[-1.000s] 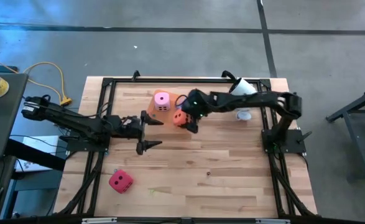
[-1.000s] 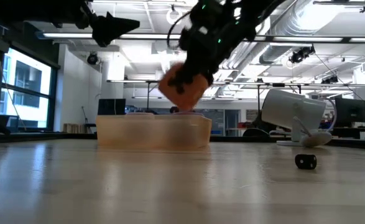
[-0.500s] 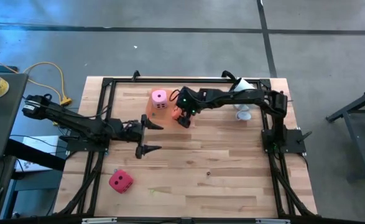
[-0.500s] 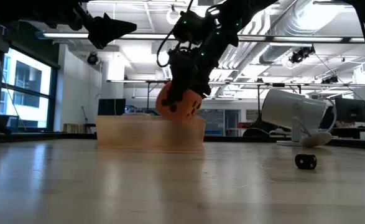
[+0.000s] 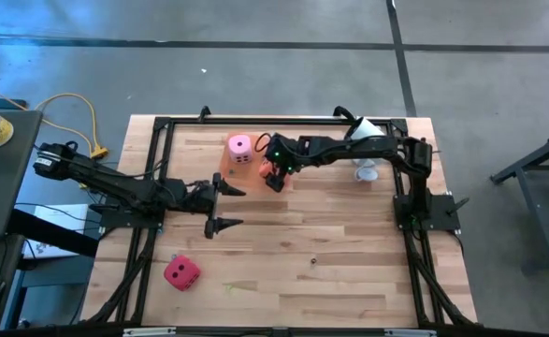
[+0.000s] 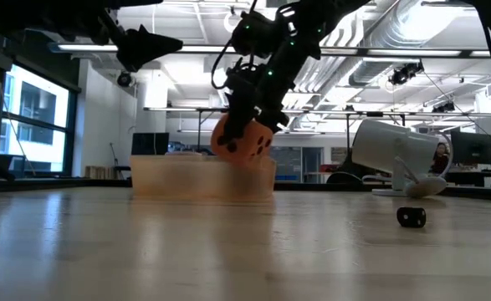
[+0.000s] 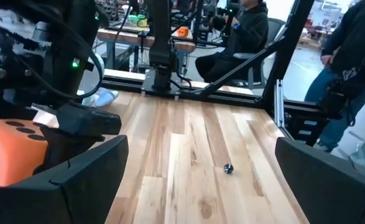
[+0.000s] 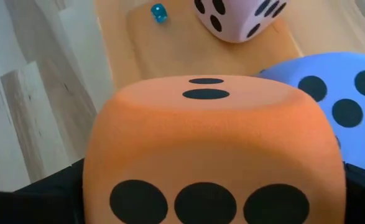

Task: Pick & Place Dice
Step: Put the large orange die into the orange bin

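Observation:
My right gripper [image 5: 274, 175] reaches from the table's right and is shut on the orange die [image 6: 241, 138], over the right end of the translucent orange tray [image 6: 178, 177]. The pink die [image 5: 239, 148] and the lavender die [image 8: 337, 102] sit in the tray. The red die [image 5: 181, 272] rests on the table near the front left. My left gripper [image 5: 223, 206] hovers open and level left of the tray, with nothing between its fingers. My right gripper pinches the orange die by two opposite faces [image 8: 98, 180], one finger on each. The fingers slant down at it from the table's right. The die hangs tilted, its underside [image 6: 238, 155] about level with the tray's rim. Whether it touches the tray cannot be told.
A white device [image 5: 363, 131] stands at the far right of the table. A small dark piece [image 5: 313, 262] lies on the bare wood at front centre. A tiny blue die [image 8: 159, 12] lies in the tray. People sit and stand beyond the table.
My right gripper has carried the orange die a little toward the table's left and far edge and down, from above the tray to the height of its rim. Its wrist has rolled, turning the die. It has kept its hold.

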Action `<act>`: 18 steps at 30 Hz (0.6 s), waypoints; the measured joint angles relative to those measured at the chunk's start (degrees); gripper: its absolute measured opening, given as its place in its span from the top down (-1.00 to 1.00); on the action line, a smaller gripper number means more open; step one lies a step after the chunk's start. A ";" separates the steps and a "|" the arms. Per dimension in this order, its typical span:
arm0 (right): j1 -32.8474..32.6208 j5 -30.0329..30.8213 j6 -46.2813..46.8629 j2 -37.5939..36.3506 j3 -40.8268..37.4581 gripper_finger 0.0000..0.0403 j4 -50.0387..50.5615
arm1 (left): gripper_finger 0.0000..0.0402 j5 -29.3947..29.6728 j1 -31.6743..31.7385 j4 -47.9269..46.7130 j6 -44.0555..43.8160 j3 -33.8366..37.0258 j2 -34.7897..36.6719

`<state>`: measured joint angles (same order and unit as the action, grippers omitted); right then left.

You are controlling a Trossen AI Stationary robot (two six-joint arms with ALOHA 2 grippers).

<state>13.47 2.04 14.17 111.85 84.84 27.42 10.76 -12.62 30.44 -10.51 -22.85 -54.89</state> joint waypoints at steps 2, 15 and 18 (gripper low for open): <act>0.00 -0.75 -0.02 0.00 0.00 -0.89 -0.33 | -0.97 0.00 0.00 0.00 -0.52 0.00 0.00; -0.50 -3.07 -2.31 0.00 0.00 -0.98 -1.09 | -0.97 -0.02 0.00 0.00 -0.68 0.00 0.00; -0.56 -2.68 0.82 0.04 0.00 -0.96 -2.02 | -0.97 -0.02 0.00 0.00 -0.67 0.00 0.00</act>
<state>12.92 -0.64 14.99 111.89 84.84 25.40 10.74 -12.62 30.44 -11.18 -22.85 -54.89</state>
